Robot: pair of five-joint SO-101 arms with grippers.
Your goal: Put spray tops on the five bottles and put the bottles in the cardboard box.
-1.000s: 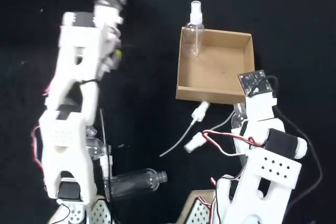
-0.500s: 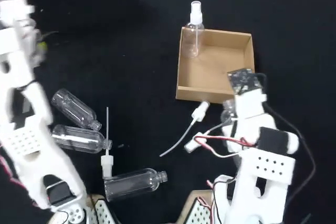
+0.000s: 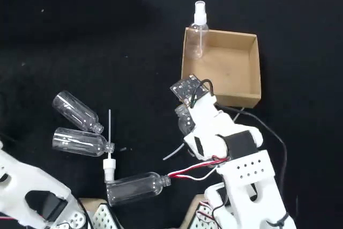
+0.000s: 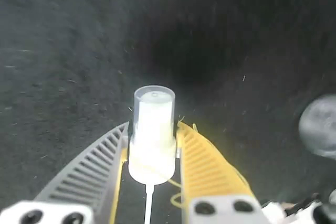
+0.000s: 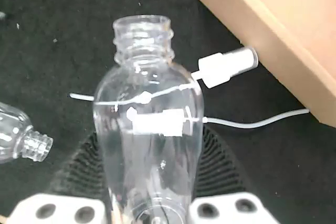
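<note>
Your right pincer (image 5: 149,148) is clamped on an uncapped bottle (image 5: 149,129), with a ribbed finger against each side of its body. The bottle's long axis runs along the pincer, and its open threaded neck points out past the tips, away from the wrist. From above, it sits just in front of the near wall of the cardboard box (image 3: 185,79), by that wall's left corner. Beneath it on the black counter (image 3: 134,52) a loose spray top (image 5: 227,66) lies beside the box, its tube trailing away from the box.

Your left pincer (image 4: 152,127) is closed on a spray top (image 4: 153,114). Its cap end points out beyond the tips and its thin tube runs back between the fingers.

A capped bottle (image 3: 197,36) leans in the box's far left corner. Three loose bottles (image 3: 80,142) lie on their sides on the left of the counter, necks toward the right. Another top (image 3: 109,167) lies between the nearer two.
</note>
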